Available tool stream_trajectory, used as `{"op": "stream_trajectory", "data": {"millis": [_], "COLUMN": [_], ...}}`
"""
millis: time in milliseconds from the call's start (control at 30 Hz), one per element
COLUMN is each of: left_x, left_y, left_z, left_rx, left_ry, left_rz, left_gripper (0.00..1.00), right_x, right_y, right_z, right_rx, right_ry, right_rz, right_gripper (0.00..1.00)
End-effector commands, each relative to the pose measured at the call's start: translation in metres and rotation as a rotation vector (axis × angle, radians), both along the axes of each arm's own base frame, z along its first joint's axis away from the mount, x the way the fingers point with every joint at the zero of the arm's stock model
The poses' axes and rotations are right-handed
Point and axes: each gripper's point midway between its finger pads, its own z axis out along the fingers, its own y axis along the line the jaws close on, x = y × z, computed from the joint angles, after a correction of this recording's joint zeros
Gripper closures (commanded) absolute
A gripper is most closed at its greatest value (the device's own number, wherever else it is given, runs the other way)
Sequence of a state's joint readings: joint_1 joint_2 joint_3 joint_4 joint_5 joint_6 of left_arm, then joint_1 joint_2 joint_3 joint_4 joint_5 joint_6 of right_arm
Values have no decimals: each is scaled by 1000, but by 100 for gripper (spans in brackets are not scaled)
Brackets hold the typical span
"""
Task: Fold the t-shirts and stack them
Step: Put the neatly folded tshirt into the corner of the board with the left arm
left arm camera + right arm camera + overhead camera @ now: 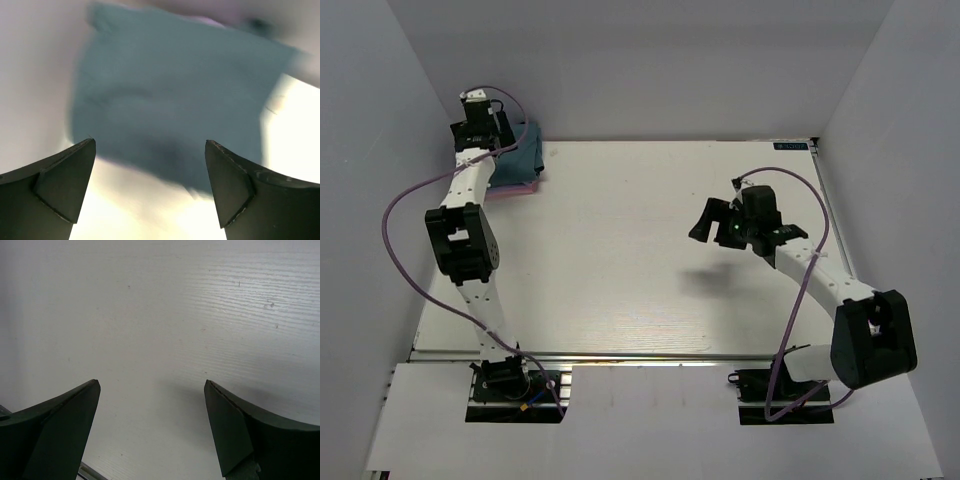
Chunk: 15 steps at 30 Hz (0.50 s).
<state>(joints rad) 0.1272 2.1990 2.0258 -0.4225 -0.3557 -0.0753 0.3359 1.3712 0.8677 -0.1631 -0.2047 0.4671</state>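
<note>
- Black fingers (60,185) of the left gripper (150,142) stand spread wide, with nothing between them.
- Below this gripper lies the teal t-shirt (170,100), folded into a rectangle. The wrist view is blurred, but the fingers appear to be clear of the cloth.
- A thin sliver of the lavender t-shirt (207,21) shows past the far edge of the teal one.
- Seen from above, the left arm (470,210) reaches to the far left corner of the counter (640,260). The stack sits there, and the wrist covers part of it.
- The teal t-shirt is on top of the stack. A narrow edge of the pink t-shirt (510,192) peeks out under it on the near side.
- The right gripper (151,382) is also spread wide and holds nothing.
- It hangs over the bare, white, wood-grained counter, right of centre and well apart from the stack. Its shadow (705,280) falls on the surface just nearer.
- The right arm (820,275) bends up from its base at the near right.
- A purple cable (392,215) loops along the left arm, and another runs along the right arm.
- White walls (650,60) close in the far side and both flanks.
</note>
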Motion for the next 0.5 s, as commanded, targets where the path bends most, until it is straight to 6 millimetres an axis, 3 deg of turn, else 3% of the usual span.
{"op": "stream_trajectory", "data": {"millis": [0, 33, 67, 100, 133, 200, 233, 267, 300, 333, 367, 400, 433, 467], "left_x": [-31, -44, -53, -61, -69, -99, -120, -137, -150, -173, -186, -201, -222, -232], "left_y": [-81, -94, -104, -130, -142, -177, -187, -195, -206, -225, -229, -233, -241, -245], "left_z": [75, 51, 46, 43, 41, 34, 10, 26, 26, 3, 2, 20, 4, 4], "left_rx": [-232, -257, -267, -307, -321, -342, -359, -367, -380, -379, -367, -372, -367, -359], "left_ry": [-157, -107, -96, -93, -83, -40, 22, -12, -17, 29, 27, -21, 28, 31], "left_rz": [-199, -204, -197, -207, -219, -273, -275, -285, -303, -348, -347, -360, -361, -374], "left_gripper": [0, 0, 0, 0, 0, 0, 0, 0, 0, 0, 0, 0, 0, 0], "right_x": [3, -1, -3, -8, -15, -23, -33, -36, -40, -42, -48, -52, -55, -58], "right_y": [-2, -4, -8, -10, -12, -18, -21, -23, -23, -27, -30, -32, -32, -36], "right_z": [34, 27, 38, 32, 23, 29, 22, 25, 29, 27, 22, 26, 22, 14], "right_rx": [31, 27, 41, 40, 42, 50, 47, 56, 61, 54, 51, 51, 50, 43], "right_ry": [-121, -113, -148, -149, -127, -156, -151, -168, -186, -178, -176, -192, -195, -188], "right_rz": [-16, -21, -40, -47, -55, -70, -69, -74, -72, -87, -90, -92, -90, -96], "right_gripper": [10, 10, 10, 10, 10, 10, 10, 10, 10, 10, 10, 10, 10, 10]}}
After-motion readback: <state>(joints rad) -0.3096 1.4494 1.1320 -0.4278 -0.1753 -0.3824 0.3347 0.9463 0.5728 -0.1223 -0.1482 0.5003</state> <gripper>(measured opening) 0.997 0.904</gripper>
